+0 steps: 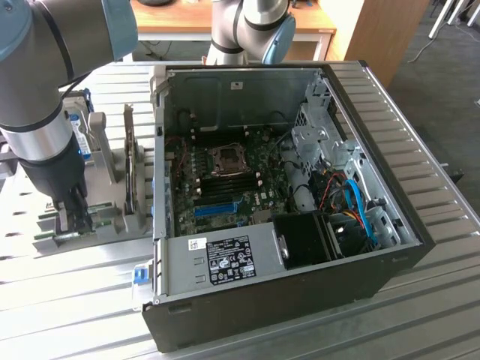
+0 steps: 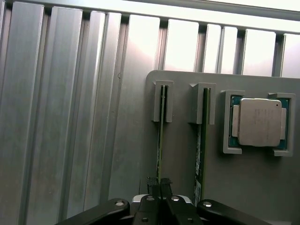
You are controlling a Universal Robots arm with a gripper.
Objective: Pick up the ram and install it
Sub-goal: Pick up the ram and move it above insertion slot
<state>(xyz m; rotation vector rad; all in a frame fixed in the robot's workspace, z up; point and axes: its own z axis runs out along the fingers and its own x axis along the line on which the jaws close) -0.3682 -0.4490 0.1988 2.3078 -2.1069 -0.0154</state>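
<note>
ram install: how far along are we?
Done: the pincer is down at the holder and shut on the ram. In hand: the ram, gripped on edge, not yet lifted from its holder slot. Left: the lift and the install; the motherboard's memory slots look empty.

We log arm (image 1: 41,112) entering at upper left of exterior view: grey link, blue joint caps, wrist pointing straight down. Black gripper (image 1: 77,219) hangs vertical at lower left of frame. In wrist view, fingers (image 2: 153,183) pressed together, pinching thin edge of ram (image 2: 161,140); linkage bars splay either side.
</note>
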